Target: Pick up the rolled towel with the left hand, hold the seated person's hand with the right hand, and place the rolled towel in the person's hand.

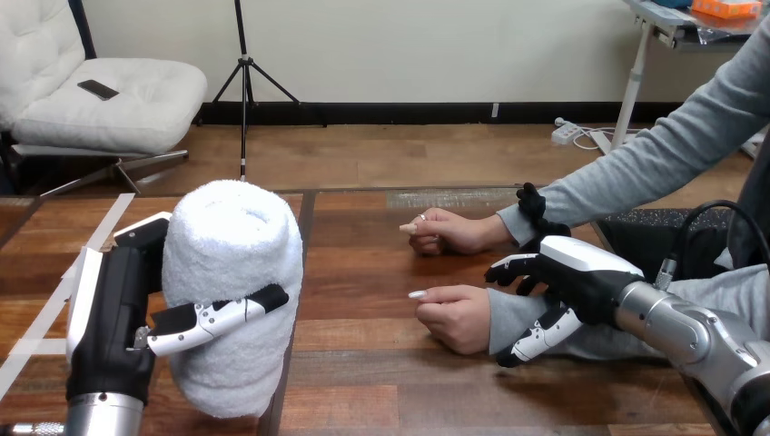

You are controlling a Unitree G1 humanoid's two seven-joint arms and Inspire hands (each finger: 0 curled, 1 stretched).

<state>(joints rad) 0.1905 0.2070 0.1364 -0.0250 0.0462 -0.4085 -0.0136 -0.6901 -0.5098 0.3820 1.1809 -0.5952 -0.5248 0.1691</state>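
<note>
The rolled white towel (231, 291) stands upright above the table's left side, with my left hand (118, 318) shut on it: the thumb (218, 318) crosses its front and the palm presses its left side. The person's nearer hand (454, 318) rests loosely curled on the table at centre right. My right hand (577, 282) is at that hand's wrist, over the grey sleeve (508, 313). Its fingers (510, 268) reach past the wrist's far side and its thumb (540, 338) lies along the near side. They are spread, not closed on the wrist.
The person's farther hand (449, 232) lies curled on the table behind the nearer one, with its grey sleeve reaching in from the upper right. Bare wooden table (363, 272) lies between the towel and the person's hands. White tape strips (54, 300) mark the table's left part.
</note>
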